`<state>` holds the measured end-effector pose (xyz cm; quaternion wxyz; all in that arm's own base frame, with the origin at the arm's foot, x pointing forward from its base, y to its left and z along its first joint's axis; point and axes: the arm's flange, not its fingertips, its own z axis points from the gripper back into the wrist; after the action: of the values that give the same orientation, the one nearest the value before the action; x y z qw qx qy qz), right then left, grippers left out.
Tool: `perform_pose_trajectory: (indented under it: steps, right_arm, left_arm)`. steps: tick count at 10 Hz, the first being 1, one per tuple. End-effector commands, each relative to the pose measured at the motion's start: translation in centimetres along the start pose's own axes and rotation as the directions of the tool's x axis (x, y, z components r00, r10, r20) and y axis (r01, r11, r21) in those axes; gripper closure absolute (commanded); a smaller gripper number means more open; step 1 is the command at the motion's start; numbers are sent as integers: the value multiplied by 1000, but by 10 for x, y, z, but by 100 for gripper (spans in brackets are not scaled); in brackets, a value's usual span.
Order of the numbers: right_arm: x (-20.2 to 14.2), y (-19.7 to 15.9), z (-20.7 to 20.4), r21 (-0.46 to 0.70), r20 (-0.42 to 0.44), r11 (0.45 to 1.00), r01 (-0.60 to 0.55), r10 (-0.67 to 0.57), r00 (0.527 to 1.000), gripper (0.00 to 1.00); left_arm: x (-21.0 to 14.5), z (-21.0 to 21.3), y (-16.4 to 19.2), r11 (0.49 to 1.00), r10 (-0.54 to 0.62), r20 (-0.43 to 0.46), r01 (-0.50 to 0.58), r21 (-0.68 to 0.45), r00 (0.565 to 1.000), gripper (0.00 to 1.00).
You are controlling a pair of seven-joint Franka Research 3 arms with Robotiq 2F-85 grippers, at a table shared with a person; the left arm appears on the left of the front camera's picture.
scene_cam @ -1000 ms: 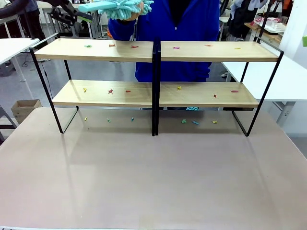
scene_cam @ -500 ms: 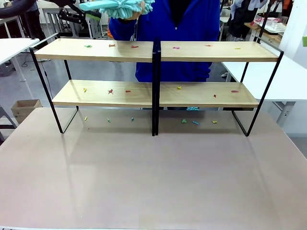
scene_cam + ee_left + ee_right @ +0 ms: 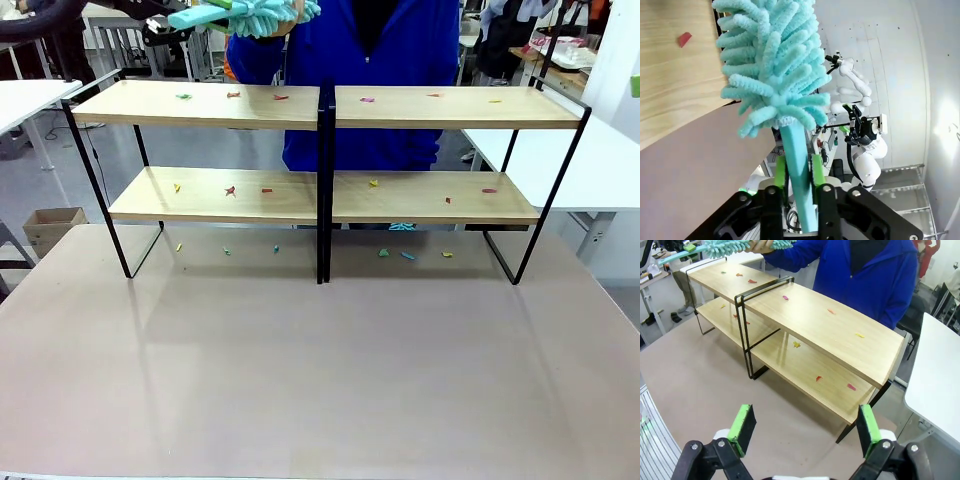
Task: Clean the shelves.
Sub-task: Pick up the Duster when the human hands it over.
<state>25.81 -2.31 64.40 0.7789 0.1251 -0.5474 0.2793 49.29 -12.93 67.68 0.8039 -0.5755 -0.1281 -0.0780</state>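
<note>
The shelves (image 3: 250,105) stand across the far side of the table, four light-wood boards on two black frames, strewn with several small coloured scraps (image 3: 231,190). Above their left end, my left gripper (image 3: 170,26) is shut on the handle of a turquoise fluffy duster (image 3: 255,14). A person's hand (image 3: 278,30) holds the fluffy head. In the left wrist view the green pads (image 3: 781,172) clamp the turquoise handle (image 3: 799,170), with the duster head (image 3: 775,65) over a board of the shelves (image 3: 675,75). My right gripper (image 3: 804,431) hangs open above the table, short of the shelves (image 3: 830,325).
A person in a blue top (image 3: 380,60) stands right behind the shelves. White tables flank the scene at the left (image 3: 25,95) and right (image 3: 600,170). A cardboard box (image 3: 50,225) sits on the floor at the left. The brown table (image 3: 320,380) stretches in front of the shelves.
My left gripper has moved right to the duster's handle and shut on it. The duster has tilted slightly, handle end down. The person's hand stays on the head.
</note>
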Motion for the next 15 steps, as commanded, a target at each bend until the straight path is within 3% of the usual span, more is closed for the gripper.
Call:
perform_pose_trajectory:
  steps: [1, 5, 6, 9, 11, 13, 15]
  right_arm:
    - [0, 0, 0, 1, 1, 1000, -4, 4, 1000, 0]
    - [0, 0, 0, 1, 1, 1000, -4, 4, 1000, 0]
    - [0, 0, 0, 1, 1, 1000, -4, 4, 1000, 0]
    - [0, 0, 0, 1, 1, 1000, -4, 4, 1000, 0]
    - [0, 0, 0, 1, 1, 1000, -4, 4, 1000, 0]
    - [0, 0, 0, 1, 1, 1000, -4, 4, 1000, 0]
    - [0, 0, 0, 1, 1, 1000, -4, 4, 1000, 0]
  left_arm:
    - [-1, 0, -1, 1000, 9, 17, -9, -24, 1000, 100]
    - [-9, 5, -6, 999, -18, 1, 18, -44, 1000, 100]
    - [-20, 20, -10, 998, -56, -44, 54, -41, 997, 100]
    - [-89, 147, -16, 948, -272, -178, 295, 118, 946, 100]
    - [-139, 230, -9, 907, -361, -169, 388, 165, 917, 100]
    - [-178, 304, 7, 871, -454, -92, 464, 160, 886, 100]
    - [-215, 359, 37, 868, -435, -51, 434, 242, 899, 100]
